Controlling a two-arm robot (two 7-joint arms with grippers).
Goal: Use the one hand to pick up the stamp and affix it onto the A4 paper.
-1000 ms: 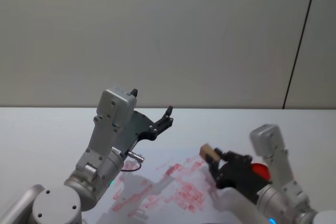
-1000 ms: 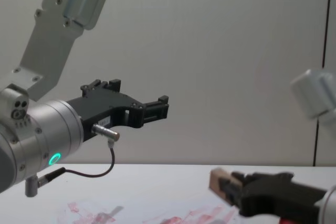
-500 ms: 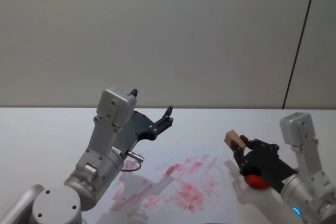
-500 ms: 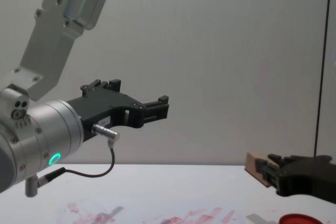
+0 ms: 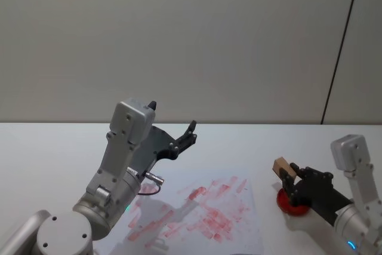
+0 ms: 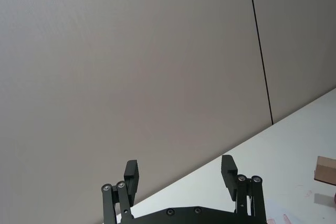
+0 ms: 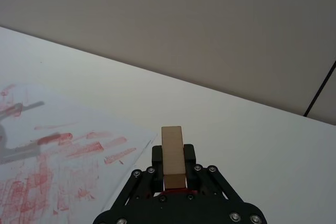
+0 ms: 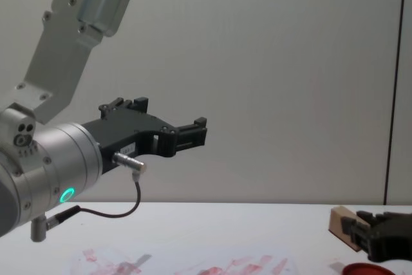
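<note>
The right gripper (image 5: 290, 178) sits low over the white desk (image 5: 54, 147) at the robot's right, its jaws pinching the wooden stamp (image 5: 282, 167) by its sides. In the right wrist view the stamp (image 7: 172, 157) stands up between the 2 black fingers (image 7: 156, 154), its far end poking out past their tips. The chest view shows the stamp (image 8: 340, 223) tilted, its free end raised and the gripper (image 8: 358, 230) holding it just above the desk surface.

Directly under the gripper lies the red round ink pad (image 5: 290, 202), partly covered by the black fingers; whether the stamp touches it I cannot tell. The pad (image 8: 365, 268) shows as a red disc at the lower edge of the chest view.

The A4 paper (image 5: 206, 213) lies flat on the desk to the left of the pad, smeared with red and pink prints, and the stamp is clear of its right edge.

The left gripper (image 5: 187, 135) is held up in the air above the far left part of the sheet, its jaws spread apart with nothing between them (image 6: 180, 177).
</note>
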